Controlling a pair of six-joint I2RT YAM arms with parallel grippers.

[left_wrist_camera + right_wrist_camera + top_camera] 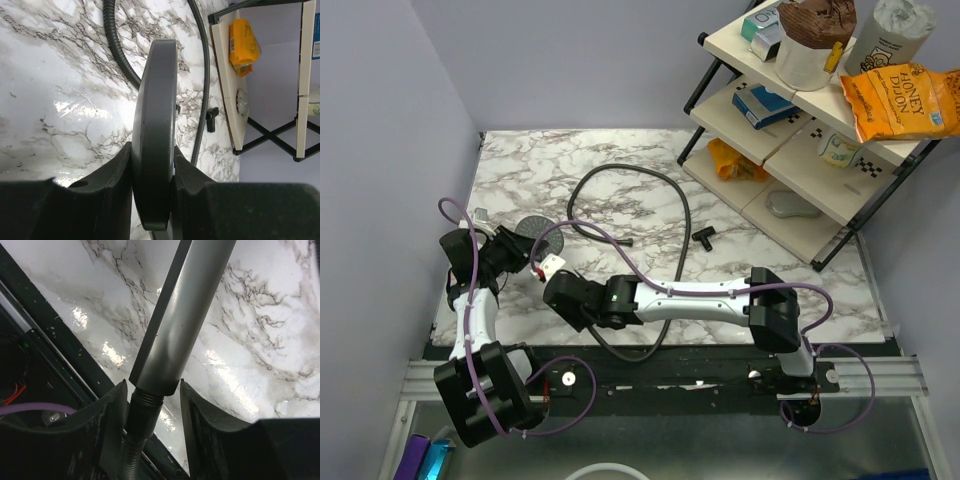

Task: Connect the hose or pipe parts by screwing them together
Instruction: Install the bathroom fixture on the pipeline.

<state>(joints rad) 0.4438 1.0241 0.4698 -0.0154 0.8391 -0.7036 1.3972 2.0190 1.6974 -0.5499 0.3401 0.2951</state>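
Cross-threading is judged the main risk at the tail of the shower head (155,100), where the hose (134,455) is met by the handle (190,315) and seems bent off its line. This joint is straddled by the right gripper (152,386), jaws apart with slivers of gap, so a slip could be caused on closing. Farther out, the head's round face is clamped edge-on by the left gripper (152,150); it could be twisted loose by torque.
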